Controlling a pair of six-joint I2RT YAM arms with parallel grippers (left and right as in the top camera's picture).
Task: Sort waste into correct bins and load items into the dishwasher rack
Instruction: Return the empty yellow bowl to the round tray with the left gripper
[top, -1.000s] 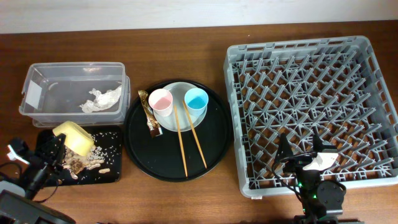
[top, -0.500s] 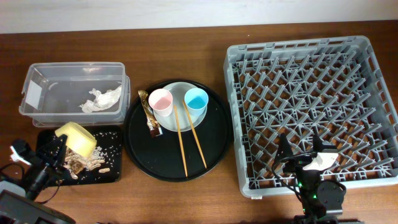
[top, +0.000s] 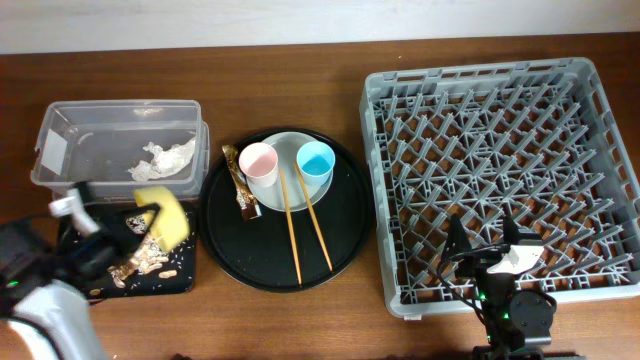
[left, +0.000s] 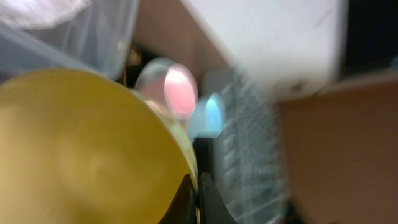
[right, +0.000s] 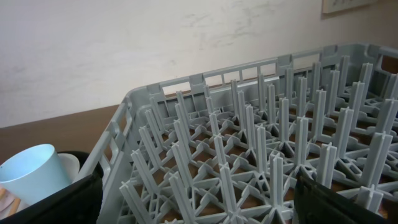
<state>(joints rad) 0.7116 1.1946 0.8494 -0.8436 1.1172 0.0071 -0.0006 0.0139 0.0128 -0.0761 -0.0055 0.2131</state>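
**Left side.** The left hand (top: 143, 222) is found closed on the rim of the yellow bowl (top: 170, 218). In the left wrist view two dark fingertips are seen pinched together at the bowl's edge, though that view is badly blurred. The bowl is held tilted over the flat black tray (top: 186, 278), just in front of the clear plastic box (top: 120, 105). Whether the bowl touches the tray cannot be told. Beige-brown food scraps (top: 150, 262) are scattered across the tray. A crumpled white tissue (top: 165, 160) is lying inside the box.

**Centre.** A large round black tray (top: 345, 235) is placed on the surface (top: 300, 320) between the box and the dishwasher rack (top: 500, 150). A pale plate (top: 288, 150) rests on the round tray and carries the pink cup (top: 258, 162) and the blue cup (top: 315, 160), both upright and side by side. The chopsticks (top: 291, 225) are laid from the plate toward the tray's near edge, spreading apart. A gold wrapper (top: 240, 185) is lying just left of the plate.

**Right side.** The right hand (top: 485, 245) is held wide open and grips nothing. It is positioned at the near edge of the rack. No items are seen among the pegs.
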